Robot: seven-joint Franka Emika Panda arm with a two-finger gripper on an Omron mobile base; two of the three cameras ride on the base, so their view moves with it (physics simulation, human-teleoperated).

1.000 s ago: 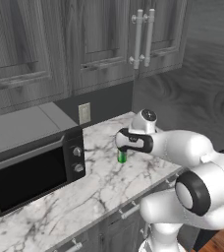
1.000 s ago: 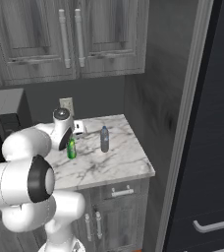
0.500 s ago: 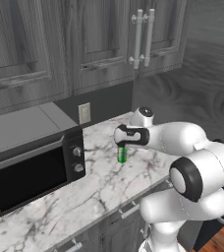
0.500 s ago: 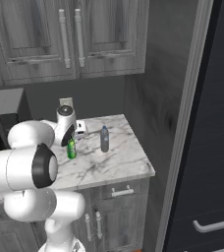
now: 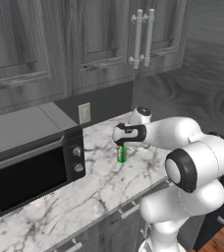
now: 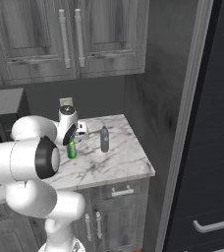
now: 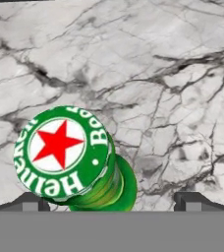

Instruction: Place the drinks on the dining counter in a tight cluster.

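Glossy green glass bottle [image 7: 92,182] on polished veined marble counter [image 7: 173,88]; matt grey wood-grain cabinets [image 5: 99,44].

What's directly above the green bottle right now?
The open gripper hangs right over the green bottle, its cap off towards one finger and not touching. The bottle stands upright on the marble counter. In the base views the hand covers the bottle's neck.

Arm folded forward, wrist bent down; end effector [image 7: 112,199] pointing straight down, fingers [image 7: 28,201] spread wide, gripping nothing.
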